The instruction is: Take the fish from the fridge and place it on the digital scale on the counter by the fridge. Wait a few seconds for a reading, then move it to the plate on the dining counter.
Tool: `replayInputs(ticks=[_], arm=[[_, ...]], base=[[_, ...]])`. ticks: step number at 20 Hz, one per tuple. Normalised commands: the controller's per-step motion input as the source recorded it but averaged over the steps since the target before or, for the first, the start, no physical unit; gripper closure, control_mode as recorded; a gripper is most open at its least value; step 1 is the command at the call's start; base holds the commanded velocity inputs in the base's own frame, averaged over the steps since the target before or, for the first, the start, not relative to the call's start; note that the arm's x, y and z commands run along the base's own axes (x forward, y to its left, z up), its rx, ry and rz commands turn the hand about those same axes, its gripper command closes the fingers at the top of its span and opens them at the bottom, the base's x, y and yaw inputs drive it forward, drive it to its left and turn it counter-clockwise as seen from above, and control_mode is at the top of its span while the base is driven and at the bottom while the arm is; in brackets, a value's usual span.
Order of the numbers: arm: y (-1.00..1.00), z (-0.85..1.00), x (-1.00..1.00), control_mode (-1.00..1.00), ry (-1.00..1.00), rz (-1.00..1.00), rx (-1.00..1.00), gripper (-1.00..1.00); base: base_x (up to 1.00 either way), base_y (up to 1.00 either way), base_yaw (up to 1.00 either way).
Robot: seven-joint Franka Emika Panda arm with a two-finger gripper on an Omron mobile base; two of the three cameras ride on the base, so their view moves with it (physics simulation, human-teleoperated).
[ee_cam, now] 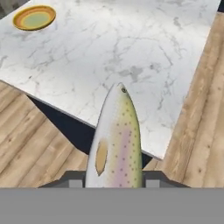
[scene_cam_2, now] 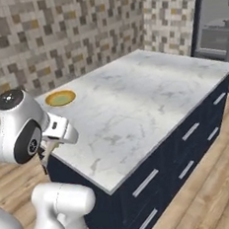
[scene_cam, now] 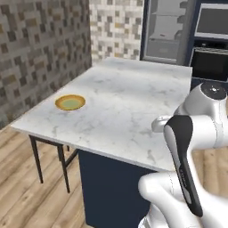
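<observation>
Bright, even rendered light; soft, slightly blurry.

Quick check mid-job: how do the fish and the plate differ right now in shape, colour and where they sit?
The fish is long and tapered; the plate is round. The fish is pale grey with dark speckles and a pink-yellow flank; the plate has a yellow-orange rim and a greenish centre. The fish is held in the pincer, out past the edge of the dining counter; the plate lies flat near the counter's left edge. Neither touches the other.
</observation>
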Motion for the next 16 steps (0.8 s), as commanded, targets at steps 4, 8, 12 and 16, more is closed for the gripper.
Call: replayInputs(ticks=[4, 8, 12, 16], arm=[[0.00, 0.00, 0.00, 1.00, 0.00, 0.00, 0.00, 1.00], [0.00, 0.00, 0.00, 1.00, 0.00, 0.00, 0.00, 1.00], [0.00, 0.00, 0.00, 1.00, 0.00, 0.00, 0.00, 1.00], [0.00, 0.00, 0.00, 1.00, 0.00, 0.00, 0.00, 1.00]], base=[[0.41, 1.00, -0.32], [0.16, 1.00, -0.28], [-0.72, 1.00, -0.22], [-0.21, 1.00, -0.14]])
